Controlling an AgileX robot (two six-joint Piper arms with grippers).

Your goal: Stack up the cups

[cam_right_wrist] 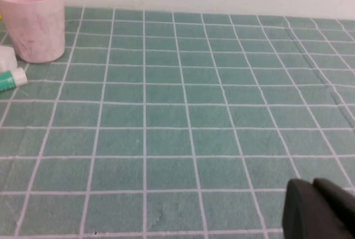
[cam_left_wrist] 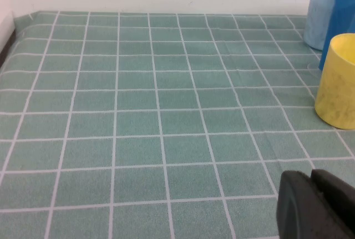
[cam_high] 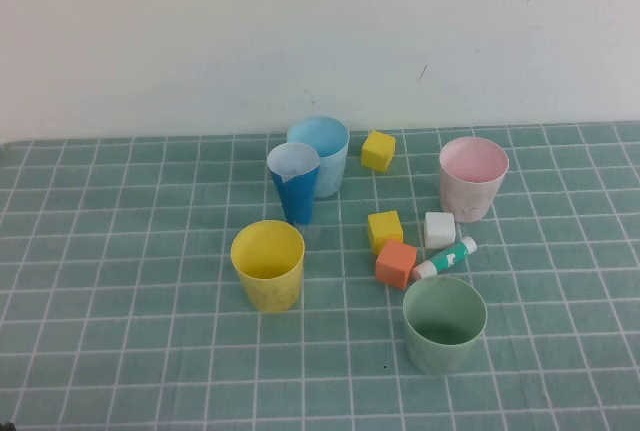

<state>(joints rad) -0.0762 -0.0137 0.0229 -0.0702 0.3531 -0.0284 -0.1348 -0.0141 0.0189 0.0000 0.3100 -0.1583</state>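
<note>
Four cups stand upright and apart on the green checked cloth in the high view: light blue (cam_high: pixel 322 156) at the back, yellow (cam_high: pixel 268 265) front left, pale pink (cam_high: pixel 472 179) back right, sage green (cam_high: pixel 444 324) front right. Neither arm shows in the high view. My left gripper (cam_left_wrist: pixel 312 177) is shut and empty, well above the cloth, with the yellow cup (cam_left_wrist: pixel 337 89) and the light blue cup (cam_left_wrist: pixel 319 16) ahead of it. My right gripper (cam_right_wrist: pixel 314 184) is shut and empty over bare cloth, far from the pink cup (cam_right_wrist: pixel 33 20).
A narrow blue cone (cam_high: pixel 294 184) stands just in front of the light blue cup. Two yellow cubes (cam_high: pixel 378 150) (cam_high: pixel 385 230), an orange cube (cam_high: pixel 396 264), a white cube (cam_high: pixel 439 230) and a green-and-white tube (cam_high: pixel 446 259) lie between the cups. A white wall backs the table.
</note>
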